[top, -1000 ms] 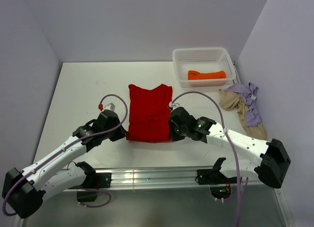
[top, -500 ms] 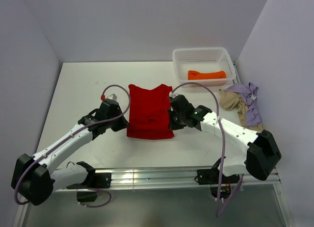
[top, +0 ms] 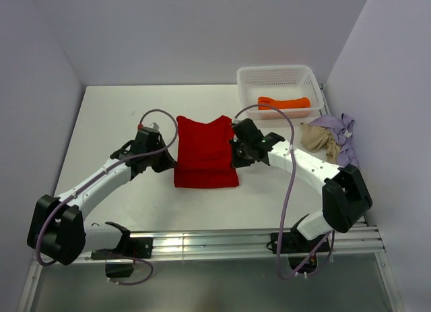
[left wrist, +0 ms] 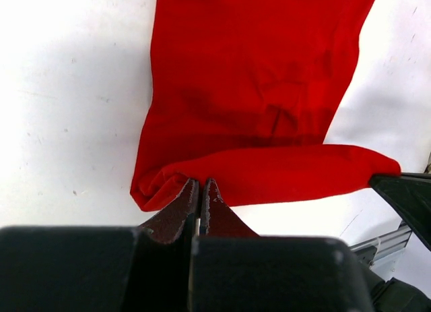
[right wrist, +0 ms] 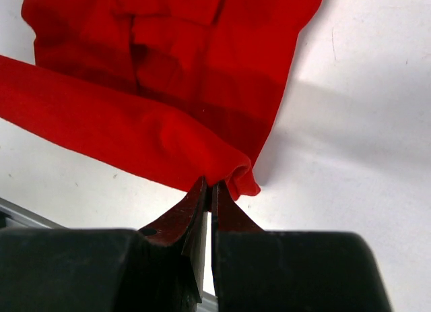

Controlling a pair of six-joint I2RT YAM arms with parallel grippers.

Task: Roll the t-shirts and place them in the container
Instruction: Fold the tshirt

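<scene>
Both arms have reached farther from their bases than a second ago, carrying the near hem of the red t-shirt (top: 205, 150) up and over, so the cloth now ends in a thick rolled fold along its near edge.

The red t-shirt lies flat, collar end away from the arms. The left gripper (top: 170, 165) is at its left edge and the right gripper (top: 234, 157) at its right edge, one at each end of that fold. In the left wrist view the left gripper (left wrist: 201, 187) is clenched on the rounded end of the roll, with the rest of the red t-shirt (left wrist: 256, 89) spread beyond it. In the right wrist view the right gripper (right wrist: 209, 187) pinches the other end of the roll, with the red t-shirt (right wrist: 168, 76) lying beyond.

Pale lavender walls close in the white table (top: 114, 123) under the red t-shirt. Beyond and to the right of the red t-shirt stands a white mesh basket (top: 246, 89) holding an orange t-shirt (top: 284, 102). Right of the red t-shirt a beige t-shirt (top: 315, 138) and a lavender t-shirt (top: 342, 129) lie crumpled together.
</scene>
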